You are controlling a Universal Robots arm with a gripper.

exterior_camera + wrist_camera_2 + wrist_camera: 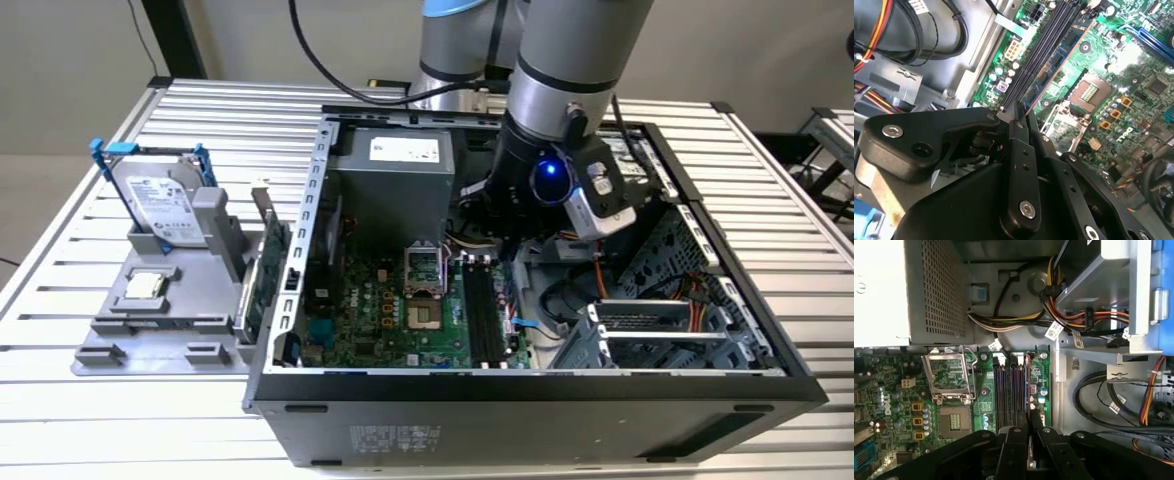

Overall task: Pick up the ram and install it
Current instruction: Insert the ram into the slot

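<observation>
the gripper (pixel 1029 432) is seen lowered inside the open computer case (pixel 694 385), above the motherboard (pixel 1134 65). its fingers (pixel 1021 150) are clenched on the ram (pixel 1054 67), a thin stick held edge-on. in both wrist views the ram is aligned along the black memory slots (pixel 1009 395), just beside the empty cpu socket (pixel 951 377).

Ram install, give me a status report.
Hand shut on the ram, inside the case above the black slots. Ram edge at the slots, seating not confirmed. Nothing in the way.
</observation>
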